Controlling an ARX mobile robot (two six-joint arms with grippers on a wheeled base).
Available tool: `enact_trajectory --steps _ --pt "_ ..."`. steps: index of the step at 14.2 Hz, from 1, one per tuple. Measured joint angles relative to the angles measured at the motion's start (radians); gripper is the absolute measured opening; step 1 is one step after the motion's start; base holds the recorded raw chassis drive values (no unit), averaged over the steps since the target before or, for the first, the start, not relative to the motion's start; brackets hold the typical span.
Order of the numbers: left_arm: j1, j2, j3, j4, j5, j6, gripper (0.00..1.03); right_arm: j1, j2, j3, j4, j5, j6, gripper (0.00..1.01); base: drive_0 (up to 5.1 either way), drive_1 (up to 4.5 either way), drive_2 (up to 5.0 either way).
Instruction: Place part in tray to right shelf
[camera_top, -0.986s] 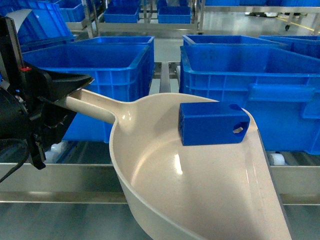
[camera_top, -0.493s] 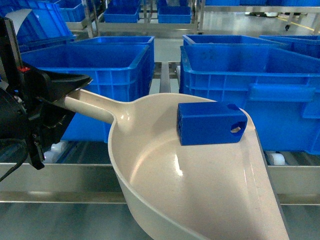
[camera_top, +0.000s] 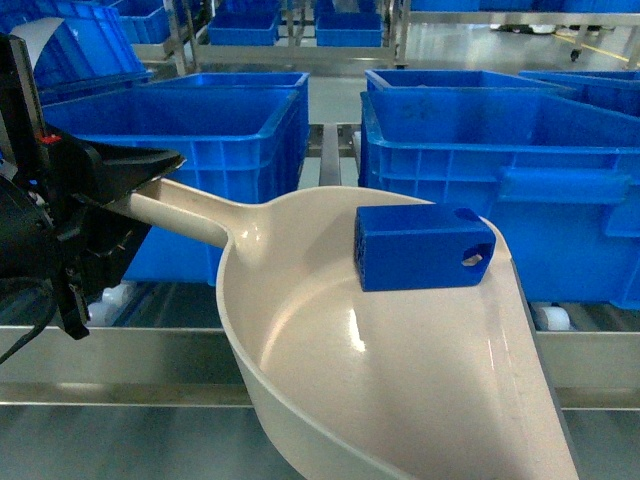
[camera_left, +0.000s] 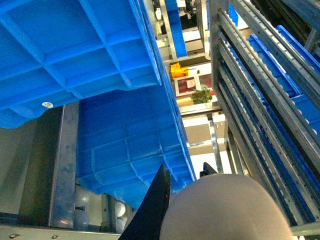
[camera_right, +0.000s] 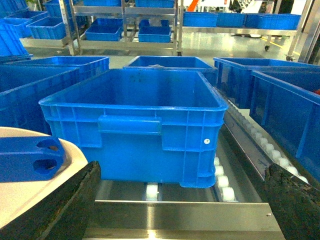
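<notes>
Left claw clamps the tray handle.

Two large blue crates stand on the right shelf just behind its front rail, walling off the rollers; between them only a narrow gap opens over divider strips; the tray fills the near space before the rail, the part at its far rim; in the right wrist view open roller lane shows beside the middle crate.
</notes>
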Motion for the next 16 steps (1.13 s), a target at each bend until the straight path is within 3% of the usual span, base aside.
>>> enact_trajectory --steps 16 --pt "0.0 0.0 0.0 0.0 0.0 0.0 0.14 0.0 0.0 0.0 0.0 0.0 0.0 0.98 0.0 0.0 0.0"
